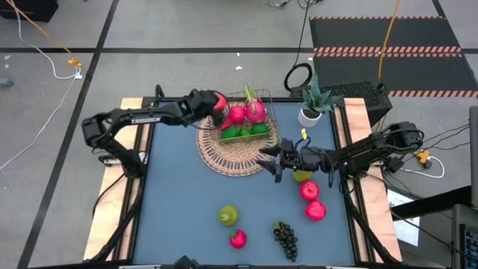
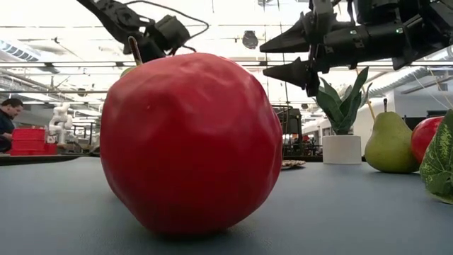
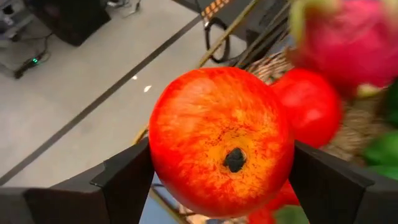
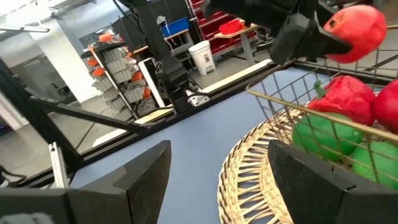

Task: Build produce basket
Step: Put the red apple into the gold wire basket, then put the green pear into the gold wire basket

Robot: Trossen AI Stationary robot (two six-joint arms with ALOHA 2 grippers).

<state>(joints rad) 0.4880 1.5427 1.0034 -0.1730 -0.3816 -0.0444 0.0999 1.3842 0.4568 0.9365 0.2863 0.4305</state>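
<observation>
My left gripper [image 1: 216, 104] hovers over the left end of the wire basket [image 1: 263, 112] and is shut on a red apple [image 3: 221, 140]. The basket stands on a round wicker mat [image 1: 224, 153] and holds a pink dragon fruit [image 1: 256, 110], a red apple [image 1: 237, 114] and green limes [image 1: 243, 132]. My right gripper [image 1: 270, 161] is open and empty above the mat's right edge, its fingers pointing toward the basket. On the table lie two pears [image 1: 228, 216] [image 1: 302, 176], three red apples [image 1: 309, 190] [image 1: 315, 211] and grapes [image 1: 285, 239]. My left gripper pinches the red apple between its two fingers [image 3: 127, 180], one on each opposite side [image 3: 163, 163]. The apple's dark blossom end [image 3: 235, 160] faces the wrist camera. The fingers reach in from the table's left, and the apple is lifted clear above the basket's left end.
A potted green plant [image 1: 312, 104] stands at the far right, beside the basket. The pear under my right arm and two apples crowd the table's right side. In the low view a red fruit [image 2: 191, 142] fills the foreground. Bare blue table [image 1: 179, 194] lies left of the loose fruit.
</observation>
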